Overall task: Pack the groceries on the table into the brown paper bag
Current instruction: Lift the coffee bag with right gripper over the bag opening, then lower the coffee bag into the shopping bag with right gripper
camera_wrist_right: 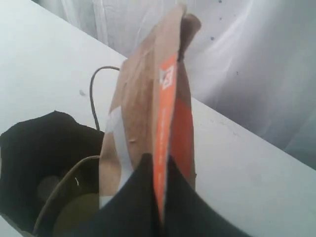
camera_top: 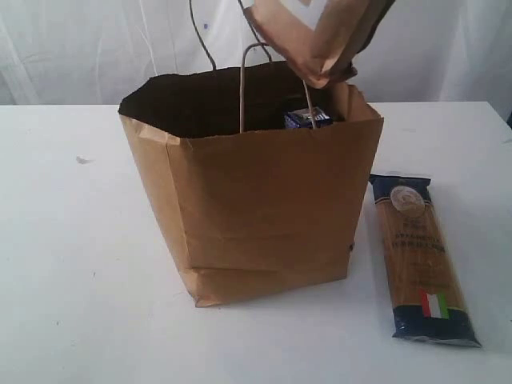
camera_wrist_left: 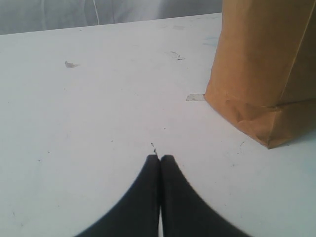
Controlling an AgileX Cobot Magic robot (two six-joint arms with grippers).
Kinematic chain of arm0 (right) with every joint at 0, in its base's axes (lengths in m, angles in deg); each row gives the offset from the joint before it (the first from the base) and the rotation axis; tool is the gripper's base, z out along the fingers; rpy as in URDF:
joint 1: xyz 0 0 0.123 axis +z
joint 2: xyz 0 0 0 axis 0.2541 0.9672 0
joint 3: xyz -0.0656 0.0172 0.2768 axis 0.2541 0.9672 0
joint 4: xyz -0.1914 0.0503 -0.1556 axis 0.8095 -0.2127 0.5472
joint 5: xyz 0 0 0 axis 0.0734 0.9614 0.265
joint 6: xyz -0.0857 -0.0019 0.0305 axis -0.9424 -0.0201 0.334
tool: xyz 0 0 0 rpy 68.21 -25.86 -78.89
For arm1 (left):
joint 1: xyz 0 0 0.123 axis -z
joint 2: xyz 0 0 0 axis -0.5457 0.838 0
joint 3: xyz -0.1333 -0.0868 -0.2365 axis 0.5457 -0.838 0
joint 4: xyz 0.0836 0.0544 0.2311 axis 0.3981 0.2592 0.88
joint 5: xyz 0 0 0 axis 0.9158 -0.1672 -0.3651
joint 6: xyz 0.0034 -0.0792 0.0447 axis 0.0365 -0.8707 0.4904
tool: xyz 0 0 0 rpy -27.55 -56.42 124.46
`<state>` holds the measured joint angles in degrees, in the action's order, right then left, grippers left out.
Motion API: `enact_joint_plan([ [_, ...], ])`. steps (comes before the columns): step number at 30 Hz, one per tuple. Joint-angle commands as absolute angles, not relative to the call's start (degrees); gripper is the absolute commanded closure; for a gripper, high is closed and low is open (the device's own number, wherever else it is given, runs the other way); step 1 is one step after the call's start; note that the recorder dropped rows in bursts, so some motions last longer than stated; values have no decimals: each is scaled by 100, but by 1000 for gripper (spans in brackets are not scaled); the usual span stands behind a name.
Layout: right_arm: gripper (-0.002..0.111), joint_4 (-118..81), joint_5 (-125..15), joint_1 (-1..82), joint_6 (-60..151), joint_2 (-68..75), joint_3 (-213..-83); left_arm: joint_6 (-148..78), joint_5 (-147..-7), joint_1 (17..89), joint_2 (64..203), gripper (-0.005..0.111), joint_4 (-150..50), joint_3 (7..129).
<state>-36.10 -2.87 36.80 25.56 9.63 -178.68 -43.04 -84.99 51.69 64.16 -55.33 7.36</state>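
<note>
Top centre, our right gripper [camera_wrist_right: 157, 159] clamps the orange-labelled brown pouch [camera_top: 320, 36] above the brown paper bag [camera_top: 256, 208]; our left gripper [camera_wrist_left: 159, 158] is clenched empty; spaghetti pack [camera_top: 424, 260] lies lower right.

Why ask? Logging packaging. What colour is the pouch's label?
Orange, on the pouch; clearest in right wrist view.

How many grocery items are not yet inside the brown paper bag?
2. The spaghetti pack lies on the table beside the bag; the brown pouch hangs above its opening, pinched in the right hand. Others may be hidden behind it.
</note>
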Motion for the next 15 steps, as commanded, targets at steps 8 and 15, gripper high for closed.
enact_joint_plan([
  [8, 108, -3654, -557, 4223, 2520, 1021, -18117, -4308, -8493, 5153, 6386, 107, -5594, 722],
  [15, 108, -3707, -547, 4895, 2488, 1021, -18600, -4308, -8493, 5153, 6386, 107, -5594, 722],
])
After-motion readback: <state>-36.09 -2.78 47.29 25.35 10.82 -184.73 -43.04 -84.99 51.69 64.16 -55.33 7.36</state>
